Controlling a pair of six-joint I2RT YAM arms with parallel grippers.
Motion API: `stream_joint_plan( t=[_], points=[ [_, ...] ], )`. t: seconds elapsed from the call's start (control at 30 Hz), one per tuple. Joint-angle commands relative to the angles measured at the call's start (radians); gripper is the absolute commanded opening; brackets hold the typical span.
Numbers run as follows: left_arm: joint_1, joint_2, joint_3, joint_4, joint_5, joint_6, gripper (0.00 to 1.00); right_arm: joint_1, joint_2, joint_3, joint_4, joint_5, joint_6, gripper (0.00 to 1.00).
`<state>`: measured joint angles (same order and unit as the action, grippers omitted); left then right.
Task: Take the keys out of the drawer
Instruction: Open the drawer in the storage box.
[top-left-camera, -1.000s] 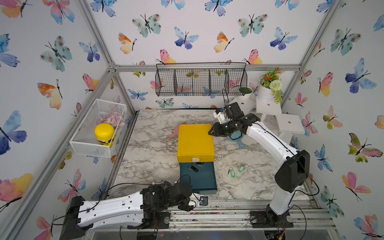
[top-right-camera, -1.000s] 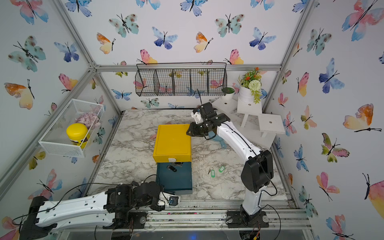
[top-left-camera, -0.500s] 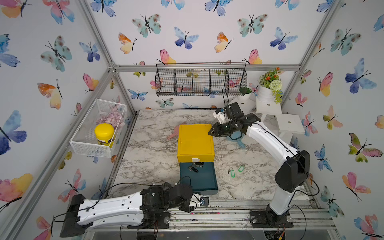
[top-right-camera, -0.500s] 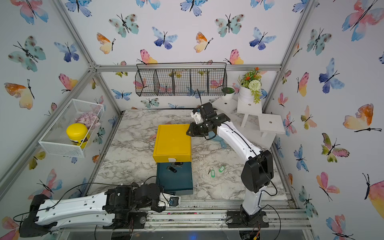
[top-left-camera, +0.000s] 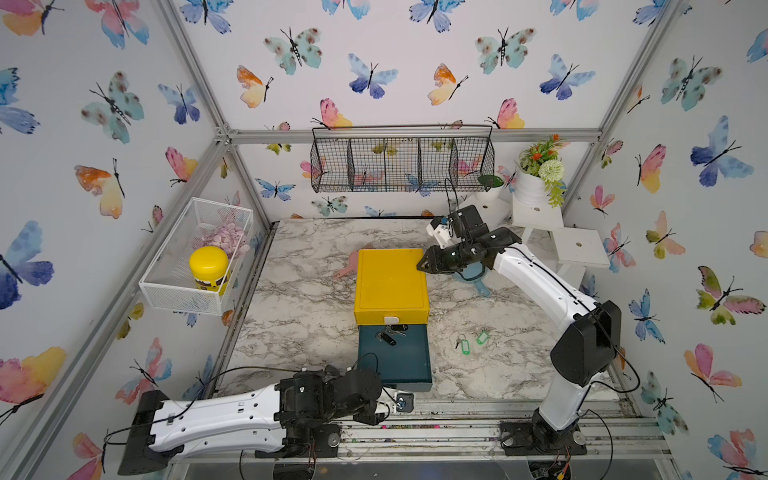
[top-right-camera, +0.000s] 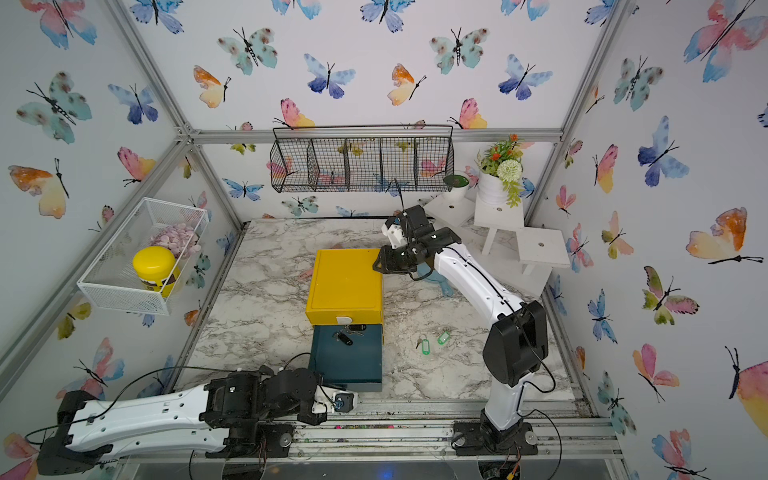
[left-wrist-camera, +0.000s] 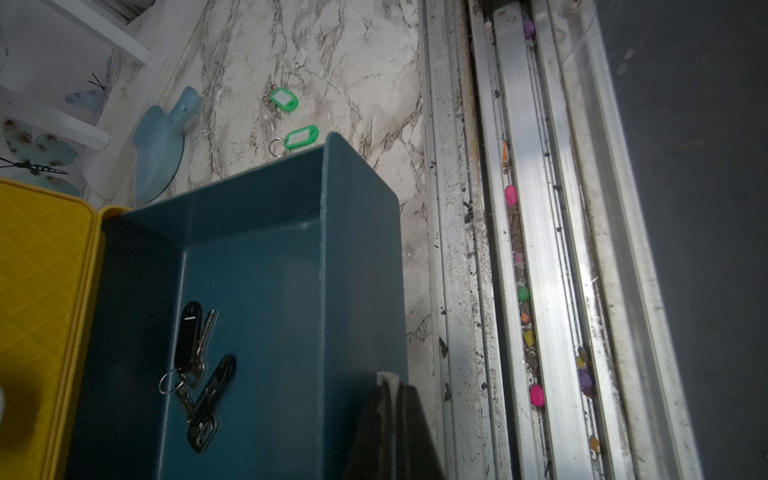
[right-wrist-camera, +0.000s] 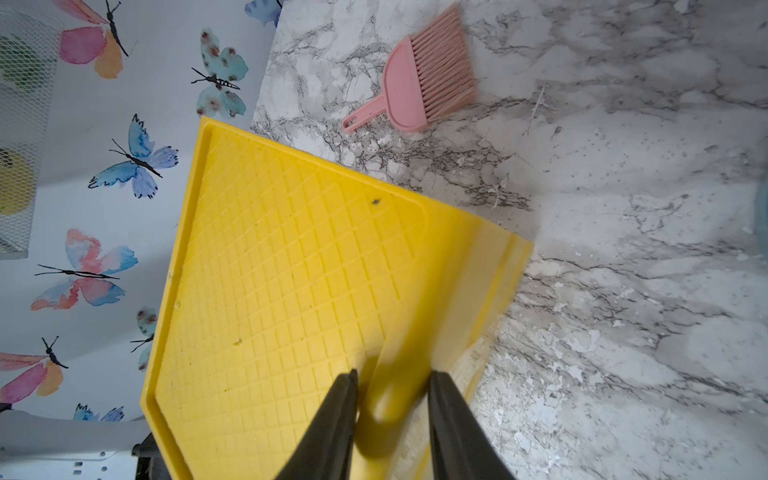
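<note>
Almost nothing has shifted over the last second: the drawer (top-left-camera: 397, 365) stands pulled out at lower centre in both top views as before, and the left arm has only settled a touch along the bottom edge; so the opening step looks finished and the picking is not (my reading, not a thing seen). The left gripper (left-wrist-camera: 390, 390) is pinched tight on the drawer's white handle (left-wrist-camera: 386, 378); the right gripper (right-wrist-camera: 392, 384), jaws partway apart, clamps the back corner of the yellow cabinet (top-left-camera: 390, 278) at centre, seemingly steadying it. Two green-tagged keys (top-left-camera: 464, 347) already lie on the marble table (top-left-camera: 307, 307), right of the drawer; the dark-tagged keys (left-wrist-camera: 189, 332) remain inside, at the drawer's upper end in a top view, close under the cabinet's front. That overhang and the drawer's walls crowd any reach from above; the marble right of the drawer, beside the green tags, looks open for setting down.
</note>
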<state>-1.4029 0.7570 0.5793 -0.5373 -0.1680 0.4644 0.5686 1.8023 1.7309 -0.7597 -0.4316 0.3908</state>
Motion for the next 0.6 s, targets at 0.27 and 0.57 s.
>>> stream_joint_plan(
  t=[0.27,0.57],
  points=[
    [-0.007,0.004,0.000,0.043,-0.019,-0.006,0.16,0.011,-0.050,-0.050,-0.072,-0.026,-0.007,0.34],
    [-0.007,-0.021,0.004,0.029,-0.025,-0.001,0.30,0.011,-0.052,-0.043,-0.072,-0.021,-0.003,0.34]
  ],
)
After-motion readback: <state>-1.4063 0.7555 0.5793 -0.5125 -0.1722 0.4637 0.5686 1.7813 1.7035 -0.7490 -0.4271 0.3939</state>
